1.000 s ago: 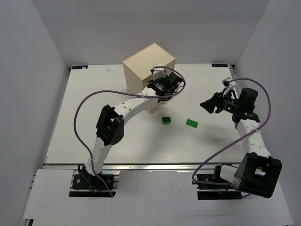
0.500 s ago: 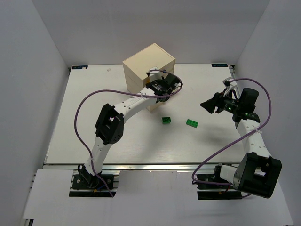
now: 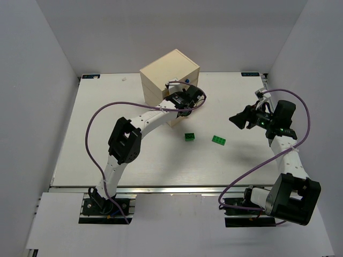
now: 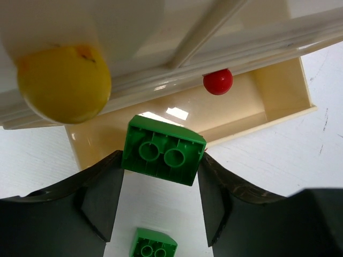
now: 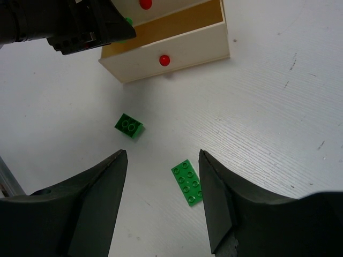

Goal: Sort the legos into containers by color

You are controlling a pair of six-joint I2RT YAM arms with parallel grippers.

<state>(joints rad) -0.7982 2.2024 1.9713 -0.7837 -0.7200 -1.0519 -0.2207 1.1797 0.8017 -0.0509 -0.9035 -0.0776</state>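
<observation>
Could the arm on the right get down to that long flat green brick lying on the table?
Probably yes. The right tool hangs open above the long green brick, with nothing between them and only bare table around it. The small green brick lies well apart.

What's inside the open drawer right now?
Only bare cream floor shows in the drawer. The green brick at the left claw covers its near middle, so that part is unseen.

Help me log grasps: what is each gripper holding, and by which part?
Left gripper is letting go of a green brick's opposite ends; right gripper is open, holding nothing.
</observation>
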